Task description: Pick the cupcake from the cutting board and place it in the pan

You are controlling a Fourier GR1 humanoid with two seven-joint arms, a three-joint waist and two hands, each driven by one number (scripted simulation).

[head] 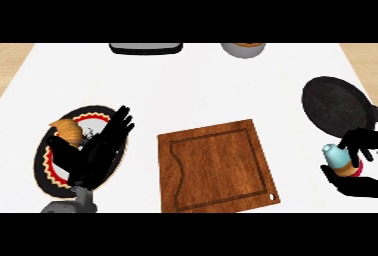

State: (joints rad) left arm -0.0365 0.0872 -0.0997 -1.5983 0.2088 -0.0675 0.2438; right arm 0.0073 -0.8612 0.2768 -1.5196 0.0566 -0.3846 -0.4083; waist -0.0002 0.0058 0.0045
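Head view. White counter (192, 85) fills the frame, with strips of pale wood floor at the far corners. Wooden cutting board (218, 166) lies near the centre, slightly rotated; nothing rests on it.

My right hand (359, 165) is at the right edge, fingers and thumb curled around the cupcake (338, 161). The cupcake shows pale blue frosting and a tan base, with a bit of red below it. It is off the board, held just beside the near rim of the pan (336, 107), not inside it. The pan is dark and round; its interior holds nothing.

My left hand (100, 150) is at the left, fingers straight and spread, lying over a plate (44, 167) with a red and dark patterned rim. A croissant (68, 131) sits on the plate's far side.

Far edge: a dark tray-like item (145, 48) and a grey bowl (244, 49), both cut off.
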